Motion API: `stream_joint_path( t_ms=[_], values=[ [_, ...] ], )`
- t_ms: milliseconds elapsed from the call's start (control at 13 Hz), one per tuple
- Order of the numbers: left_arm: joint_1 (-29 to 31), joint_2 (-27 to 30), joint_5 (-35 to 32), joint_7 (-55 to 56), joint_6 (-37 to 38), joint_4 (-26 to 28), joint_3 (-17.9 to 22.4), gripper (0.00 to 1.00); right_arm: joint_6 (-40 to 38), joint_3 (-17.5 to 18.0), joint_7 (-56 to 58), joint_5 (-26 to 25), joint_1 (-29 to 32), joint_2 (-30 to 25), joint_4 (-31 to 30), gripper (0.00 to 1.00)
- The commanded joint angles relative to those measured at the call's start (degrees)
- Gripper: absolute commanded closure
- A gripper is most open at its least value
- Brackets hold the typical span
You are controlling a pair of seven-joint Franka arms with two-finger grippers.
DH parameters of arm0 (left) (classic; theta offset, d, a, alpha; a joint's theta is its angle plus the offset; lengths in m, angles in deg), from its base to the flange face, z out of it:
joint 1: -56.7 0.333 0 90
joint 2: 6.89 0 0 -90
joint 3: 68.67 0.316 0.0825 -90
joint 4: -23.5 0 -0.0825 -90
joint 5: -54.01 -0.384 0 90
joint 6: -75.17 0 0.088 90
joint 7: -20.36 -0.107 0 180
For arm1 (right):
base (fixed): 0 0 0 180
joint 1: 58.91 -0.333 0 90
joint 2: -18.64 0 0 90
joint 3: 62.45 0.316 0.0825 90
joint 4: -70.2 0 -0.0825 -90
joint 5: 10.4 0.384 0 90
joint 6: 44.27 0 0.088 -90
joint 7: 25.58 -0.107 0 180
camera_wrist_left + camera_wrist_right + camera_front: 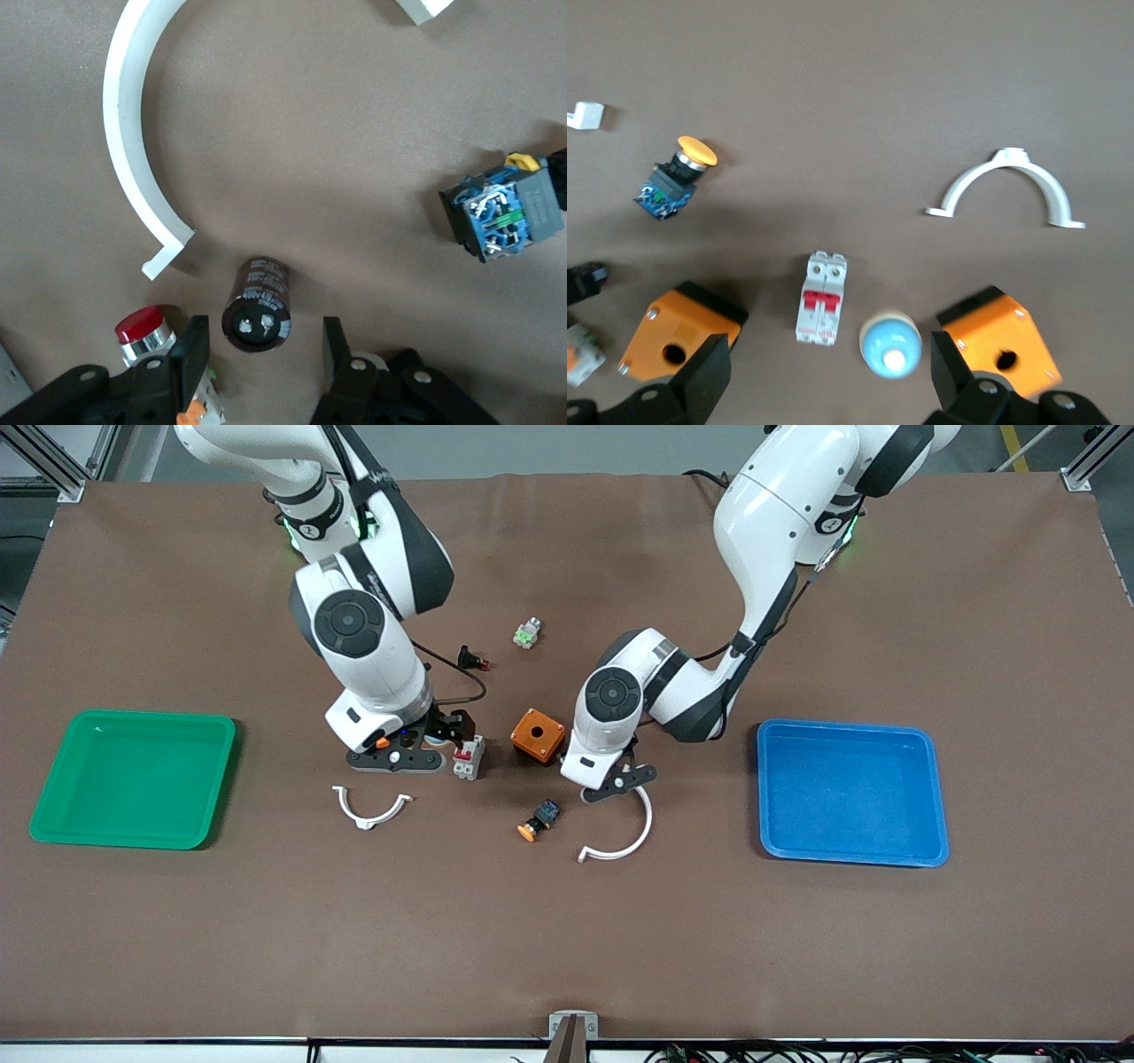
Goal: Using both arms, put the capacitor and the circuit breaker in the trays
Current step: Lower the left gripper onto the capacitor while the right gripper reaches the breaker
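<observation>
The capacitor (pixel 259 304), a dark stubby cylinder, lies on the brown mat just ahead of the gap between the open fingers of my left gripper (pixel 263 354). In the front view it is hidden under the left gripper (pixel 611 781), which is low over the mat. The circuit breaker (pixel 823 298), white with two red levers, lies ahead of my right gripper (pixel 828 381), whose fingers are wide open and empty. In the front view the breaker (pixel 469 758) sits beside the right gripper (pixel 425 746), toward the left arm's end.
Green tray (pixel 133 778) at the right arm's end, blue tray (pixel 850 793) at the left arm's end. Orange box (pixel 538 735), blue dome (pixel 891 344), second orange box (pixel 998 341), white arc (pixel 625 833), white clip (pixel 370 808), orange-capped piece (pixel 539 820), red-tipped button (pixel 142 332).
</observation>
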State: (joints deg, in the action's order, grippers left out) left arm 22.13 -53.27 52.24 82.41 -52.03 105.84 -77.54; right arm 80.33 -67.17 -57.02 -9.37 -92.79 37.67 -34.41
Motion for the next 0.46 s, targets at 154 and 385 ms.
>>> stream_joint_path(
  t_ms=[154,385],
  values=[
    [-0.85,-1.77,-2.72,1.58,-1.56,-1.40,0.60,0.47,8.19,-0.46,-2.75,0.91,-0.84,4.95,-3.05,0.00],
    [-0.85,-1.95,-2.72,1.58,-1.65,-1.40,0.60,0.57,11.62,-0.46,-3.89,2.57,-1.53,7.85,-3.05,0.00]
  ],
)
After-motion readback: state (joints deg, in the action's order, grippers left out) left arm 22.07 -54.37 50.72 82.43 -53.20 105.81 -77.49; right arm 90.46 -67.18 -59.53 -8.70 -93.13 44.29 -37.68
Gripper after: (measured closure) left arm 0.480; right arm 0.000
